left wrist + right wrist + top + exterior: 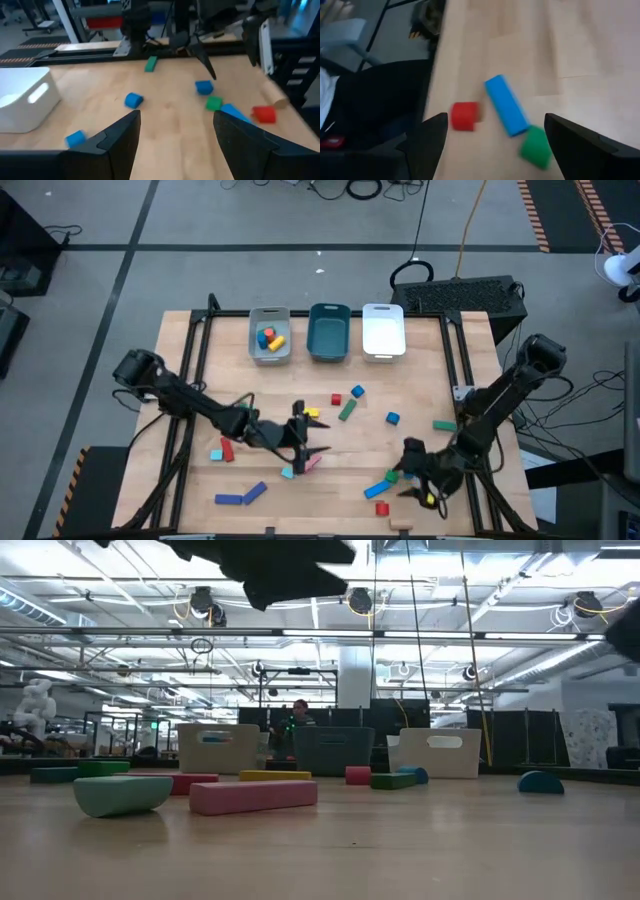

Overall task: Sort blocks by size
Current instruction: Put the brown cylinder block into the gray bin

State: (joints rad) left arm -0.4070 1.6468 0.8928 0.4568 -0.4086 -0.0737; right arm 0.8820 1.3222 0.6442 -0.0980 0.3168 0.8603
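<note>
The blocks lie scattered over the table, a few already in the grey tray. The right gripper hovers with jaws apart over a blue bar, with a red cube and a green cube beside it. The left gripper, jaws also apart, hangs mid-table. These pieces look light, rigid and smooth; the bar is probably best pinched across its narrow sides at mid-length
</note>
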